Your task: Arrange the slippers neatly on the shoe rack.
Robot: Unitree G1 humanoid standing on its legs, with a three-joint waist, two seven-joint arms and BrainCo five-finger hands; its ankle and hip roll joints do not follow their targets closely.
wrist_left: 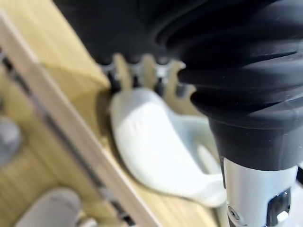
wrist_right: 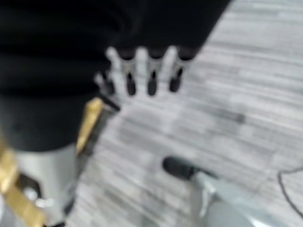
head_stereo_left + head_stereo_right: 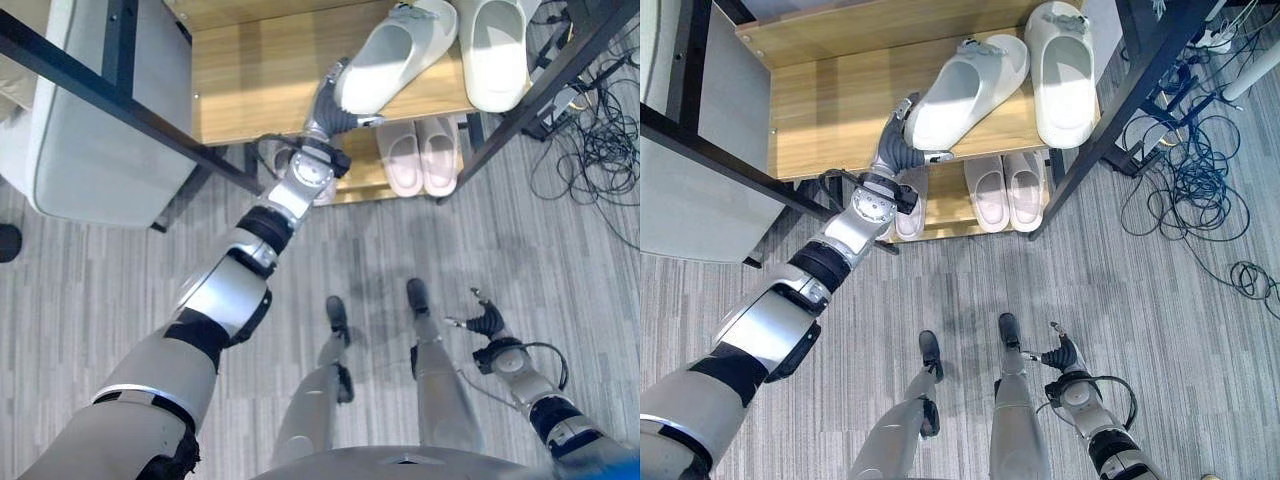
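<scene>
On upper shelf of shoe rack: white slipper lying askew, toe angled toward straight white slipper beside it; left hand at heel of askew slipper, fingers reaching its edge, grasp cannot be told; lower shelf carrying pale pink pair, side by side; right hand low over grey floor, fingers straight, released, well apart from rack.
</scene>
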